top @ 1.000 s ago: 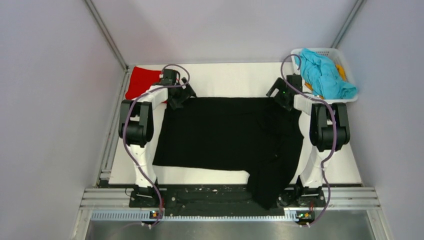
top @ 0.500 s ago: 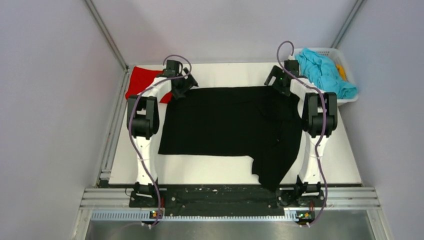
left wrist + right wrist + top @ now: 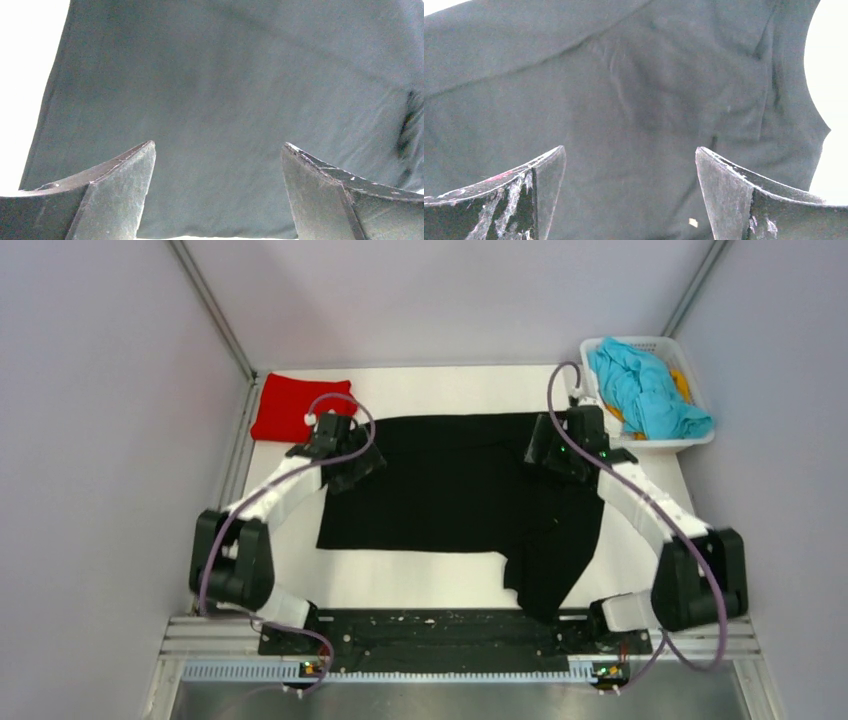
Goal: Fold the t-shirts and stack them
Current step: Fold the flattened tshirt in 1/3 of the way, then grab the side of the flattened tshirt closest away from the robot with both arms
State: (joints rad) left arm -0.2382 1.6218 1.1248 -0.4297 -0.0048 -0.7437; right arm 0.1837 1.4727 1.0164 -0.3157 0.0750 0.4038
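A black t-shirt lies spread on the white table, its right part bunched and reaching toward the near edge. My left gripper is open and empty over the shirt's left edge; the left wrist view shows black cloth between the spread fingers. My right gripper is open and empty over the shirt's upper right part; the right wrist view shows wrinkled black cloth. A folded red t-shirt lies at the far left corner.
A white basket at the far right holds a crumpled blue t-shirt and something orange. White table shows in front of the shirt. Grey walls close in both sides.
Both grippers have lifted above the black shirt's far corners and drawn back a little toward me over the cloth. The shirt stays flat where it was laid.
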